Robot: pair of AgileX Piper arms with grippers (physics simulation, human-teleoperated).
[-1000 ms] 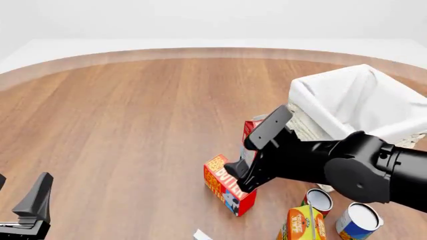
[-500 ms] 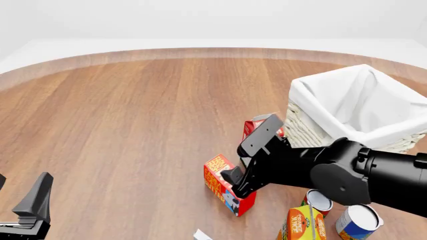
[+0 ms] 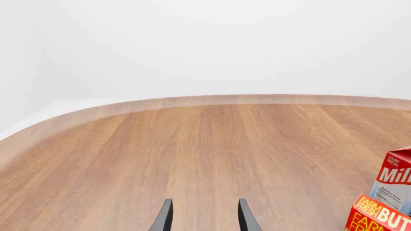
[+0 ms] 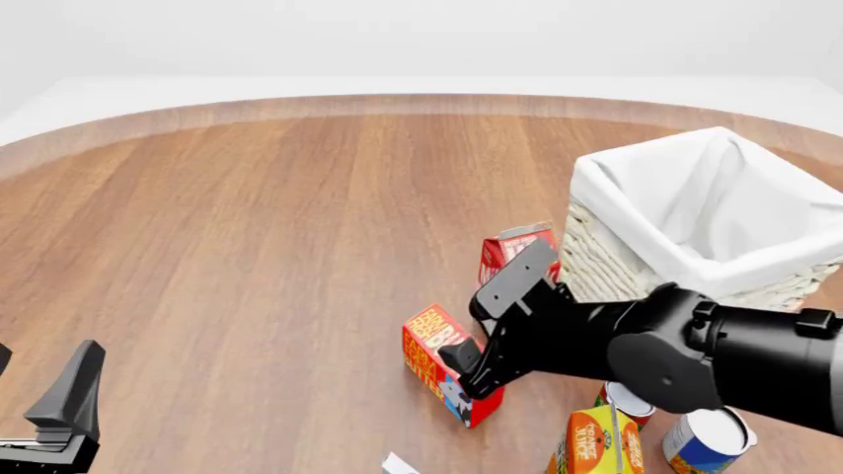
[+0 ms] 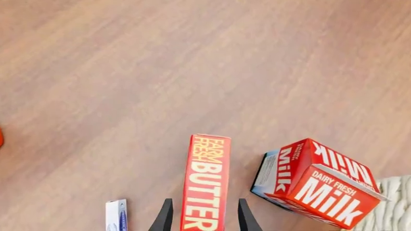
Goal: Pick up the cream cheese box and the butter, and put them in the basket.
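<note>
Both fingers of the spread right gripper (image 5: 200, 219) astride the butter (image 5: 204, 185), beside the milk carton (image 5: 318, 187).

Round wooden table (image 4: 264, 237), plain white surroundings.

The right arm (image 4: 658, 351) covers part of the butter (image 4: 435, 357) and the bottom of the milk carton (image 4: 516, 245). The cream cheese box (image 4: 399, 463) — just a corner — is cut off at the front view's bottom edge.

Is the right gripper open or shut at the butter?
Open. In the right wrist view the right gripper has one of its fingers on each side of the butter, with gaps.
</note>
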